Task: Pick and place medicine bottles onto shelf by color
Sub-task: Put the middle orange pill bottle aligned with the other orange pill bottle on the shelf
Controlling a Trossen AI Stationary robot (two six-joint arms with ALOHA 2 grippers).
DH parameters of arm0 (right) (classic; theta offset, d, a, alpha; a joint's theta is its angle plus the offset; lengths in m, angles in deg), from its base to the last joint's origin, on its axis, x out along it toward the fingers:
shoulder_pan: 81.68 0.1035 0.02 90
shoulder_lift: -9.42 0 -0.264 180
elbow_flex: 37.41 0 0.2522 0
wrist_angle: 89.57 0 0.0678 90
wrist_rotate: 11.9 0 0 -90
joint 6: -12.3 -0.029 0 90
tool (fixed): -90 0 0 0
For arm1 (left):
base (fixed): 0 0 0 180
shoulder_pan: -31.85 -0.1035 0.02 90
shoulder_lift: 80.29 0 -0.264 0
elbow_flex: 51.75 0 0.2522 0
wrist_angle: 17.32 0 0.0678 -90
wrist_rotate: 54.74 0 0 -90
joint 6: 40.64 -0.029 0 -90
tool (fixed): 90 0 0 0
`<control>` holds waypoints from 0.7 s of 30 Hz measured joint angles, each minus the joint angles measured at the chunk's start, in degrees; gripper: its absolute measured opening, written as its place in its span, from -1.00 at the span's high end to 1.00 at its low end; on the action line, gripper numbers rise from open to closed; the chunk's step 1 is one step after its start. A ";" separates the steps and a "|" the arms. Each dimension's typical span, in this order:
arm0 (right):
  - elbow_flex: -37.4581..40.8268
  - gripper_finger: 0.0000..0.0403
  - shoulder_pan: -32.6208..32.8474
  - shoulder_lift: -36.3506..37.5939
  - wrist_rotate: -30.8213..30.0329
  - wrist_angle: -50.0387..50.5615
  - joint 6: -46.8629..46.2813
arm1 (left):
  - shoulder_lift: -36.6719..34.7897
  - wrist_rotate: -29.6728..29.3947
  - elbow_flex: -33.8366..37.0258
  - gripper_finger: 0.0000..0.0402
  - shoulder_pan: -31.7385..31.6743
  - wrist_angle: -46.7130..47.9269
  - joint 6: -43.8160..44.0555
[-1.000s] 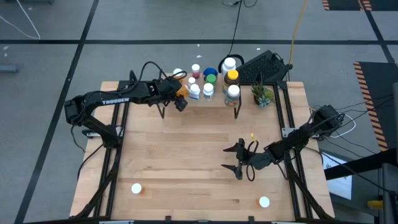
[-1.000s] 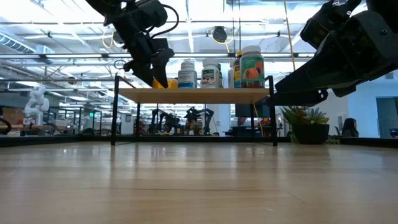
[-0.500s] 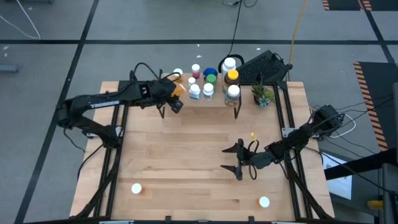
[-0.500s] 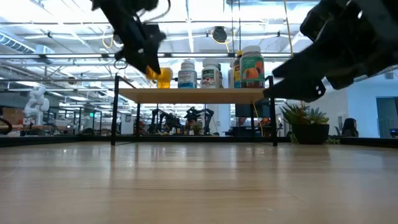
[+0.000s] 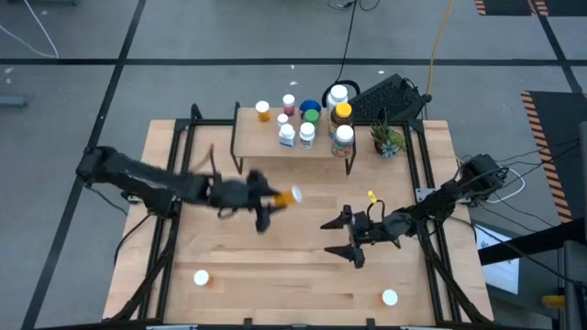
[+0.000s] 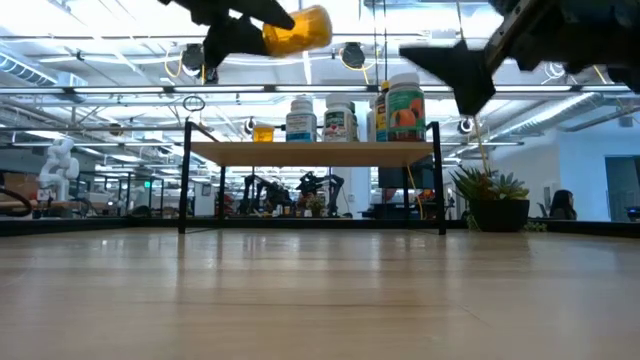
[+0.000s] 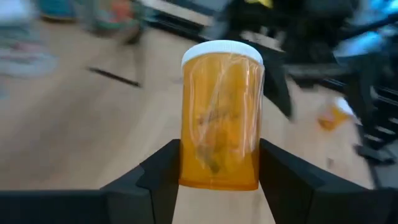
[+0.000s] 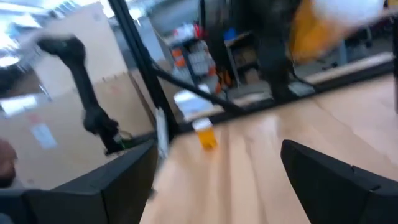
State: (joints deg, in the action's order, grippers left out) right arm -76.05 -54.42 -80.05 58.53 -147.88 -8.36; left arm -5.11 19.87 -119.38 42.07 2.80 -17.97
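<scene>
**Orange bottle gripped above mid-bench, shelf well behind it**

Orange and white-capped, one medicine bottle (image 7: 221, 115) sits clamped between the two dark fingers (image 7: 159, 180) of the left hand (image 5: 267, 201). From above, that hand is over the middle of the bench (image 5: 303, 280), in front of the shelf (image 5: 260, 143) and well apart from it, with the bottle lying sideways and its cap pointing toward the right arm. At bench height the same bottle shows high in the air, tilted, above the level of the shelf board.

The right hand (image 5: 346, 239) hangs over the bench to the right of centre, its fingers spread wide with nothing between them. It is near the left hand but not touching it.

On the shelf stands a cluster of bottles: a small orange one (image 5: 262, 111) toward the left end, then white-capped blue and white ones (image 5: 287, 134), a green-capped one (image 5: 311, 115), and taller bottles at the right end, one amber (image 5: 341, 114) and one with a white cap (image 5: 343, 137). A small potted plant (image 5: 386, 139) stands on the bench just right of the shelf.

Two more white-capped bottles lie apart near the front edge, one at the left (image 5: 201, 278) and one at the right (image 5: 390, 297). A small yellow item (image 5: 371, 196) lies near the right arm; I cannot tell what it is.
</scene>
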 joint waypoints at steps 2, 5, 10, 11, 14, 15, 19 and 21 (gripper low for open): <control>-0.74 -0.68 0.63 -0.19 -0.05 -2.62 0.61 | 2.32 -3.62 3.70 0.06 4.47 -10.43 0.02; -2.46 -0.68 1.78 -1.33 -1.08 -5.75 3.10 | 6.45 -9.17 7.98 0.08 9.65 -28.38 -1.99; -7.52 -0.68 2.89 -6.26 -1.61 -6.29 7.34 | 18.02 -11.68 9.61 0.04 13.96 -52.51 -7.65; -8.51 -0.68 3.05 -7.58 -1.72 -6.36 8.31 | 20.25 -11.68 8.90 0.03 14.41 -56.24 -8.89; -10.86 -0.68 3.75 -10.89 -3.34 -7.17 10.73 | 25.69 -12.52 6.56 0.02 15.27 -60.90 -11.54; -11.39 -0.68 4.23 -11.76 -4.20 -7.25 11.40 | 26.78 -12.43 5.62 0.02 15.44 -61.01 -11.76; -11.92 -0.68 5.59 -13.40 -8.74 -9.74 14.45 | 29.14 -12.77 3.04 0.01 15.29 -61.53 -12.50; -11.99 -0.68 5.80 -13.61 -10.51 -10.50 15.92 | 29.29 -13.05 2.56 0.01 15.21 -61.22 -12.68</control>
State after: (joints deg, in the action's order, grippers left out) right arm -88.04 -48.62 -93.66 48.02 -158.38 7.56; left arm 24.17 6.82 -116.82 57.28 -58.42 -30.65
